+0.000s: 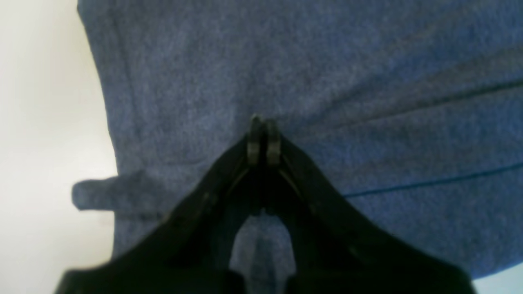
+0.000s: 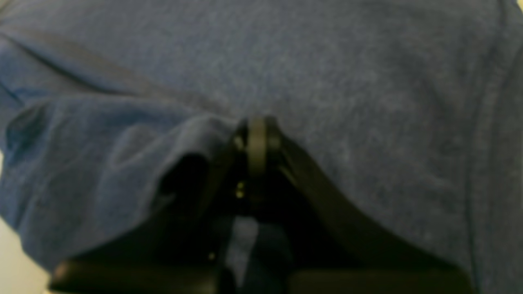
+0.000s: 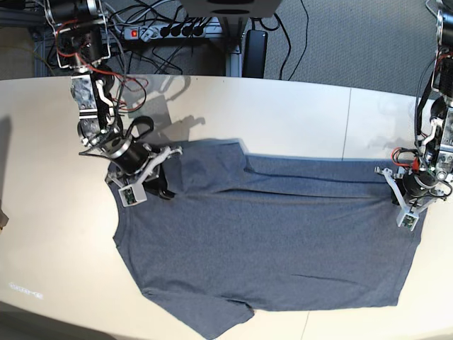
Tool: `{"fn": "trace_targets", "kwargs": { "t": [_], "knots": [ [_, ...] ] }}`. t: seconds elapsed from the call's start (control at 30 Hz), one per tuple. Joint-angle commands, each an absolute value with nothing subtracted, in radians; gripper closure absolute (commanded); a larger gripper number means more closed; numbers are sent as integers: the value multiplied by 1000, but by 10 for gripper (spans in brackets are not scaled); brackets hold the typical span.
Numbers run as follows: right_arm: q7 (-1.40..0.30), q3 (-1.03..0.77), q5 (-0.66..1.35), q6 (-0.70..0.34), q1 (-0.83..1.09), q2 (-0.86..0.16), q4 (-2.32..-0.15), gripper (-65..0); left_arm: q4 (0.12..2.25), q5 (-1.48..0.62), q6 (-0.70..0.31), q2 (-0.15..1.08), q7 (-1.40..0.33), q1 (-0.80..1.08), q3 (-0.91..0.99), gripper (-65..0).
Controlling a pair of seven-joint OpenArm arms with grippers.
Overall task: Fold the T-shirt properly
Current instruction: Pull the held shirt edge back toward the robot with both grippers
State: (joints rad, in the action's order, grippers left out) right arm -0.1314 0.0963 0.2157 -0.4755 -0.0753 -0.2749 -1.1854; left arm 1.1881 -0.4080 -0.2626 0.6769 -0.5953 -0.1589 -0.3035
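The T-shirt is slate-blue and lies spread across the pale table, one short sleeve pointing at the near edge. No lettering shows on the shirt. My right gripper is shut on bunched cloth at the shirt's far left corner; in the right wrist view the closed fingertips pinch a raised fold of T-shirt. My left gripper is shut on the far right corner by the hem. In the left wrist view its tips press together on the T-shirt, with cloth showing between the fingers.
A power strip and loose cables lie on the floor beyond the table's far edge. A seam crosses the tabletop on the right. Bare table shows left of the shirt and along the near edge.
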Motion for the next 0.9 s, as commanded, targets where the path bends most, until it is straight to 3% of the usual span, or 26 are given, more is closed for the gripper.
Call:
{"fn": "trace_targets", "kwargs": {
  "t": [0.0,0.43,0.87],
  "knots": [
    [-182,93,214,-475,-60,-300,-1215,0,1221,-403,-265,696,-644,-133,-294,0],
    [-245,83,307,-475,149,-448,-1430,0,1588,-398,-265,698,-648,217,-49,0],
    [-245,-68,334,-475,331,-454,-1573,0,1762,-398,-266,694,-647,353,-18,0]
  ]
}}
